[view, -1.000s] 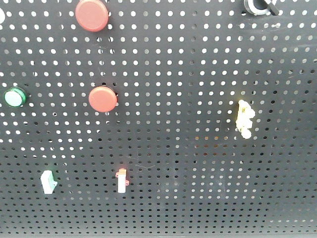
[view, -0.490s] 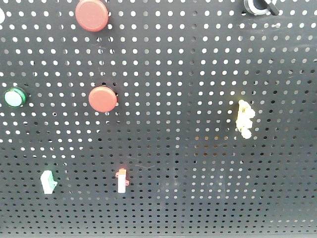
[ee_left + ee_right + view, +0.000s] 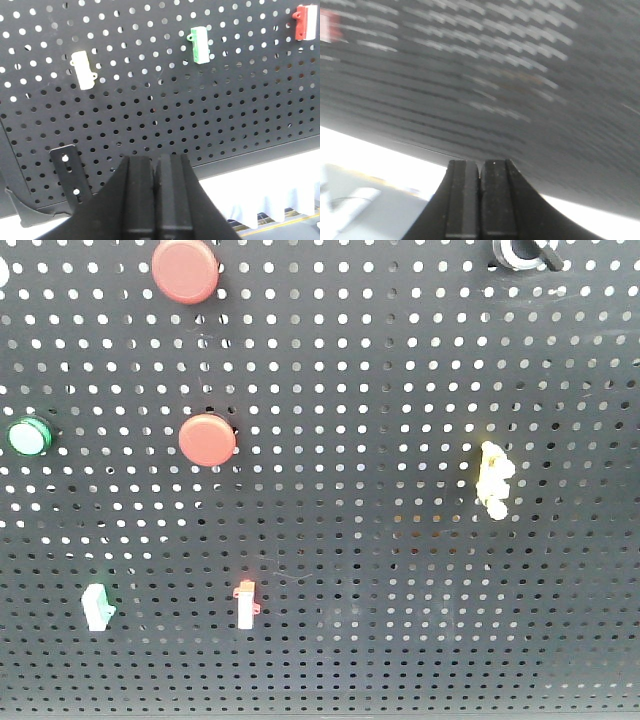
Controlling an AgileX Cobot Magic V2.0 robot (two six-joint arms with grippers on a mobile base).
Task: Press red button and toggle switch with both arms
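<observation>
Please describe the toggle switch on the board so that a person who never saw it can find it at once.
Look at the black perforated metal pegboard in the front view and go to its top edge, right of centre. There sits the small round black toggle switch with a silvery-white ring, partly cut off by the frame. Its neighbours are coloured: red domed buttons, a knobbly yellow piece.

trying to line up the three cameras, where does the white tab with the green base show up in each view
Front view: white tab with green base, lower left of the pegboard.
Left wrist view: same tab, upper middle, above the shut left gripper.
Right wrist view: not made out; the board is motion-blurred.
Shared landmark: the red-based tab, on its right in both.
</observation>
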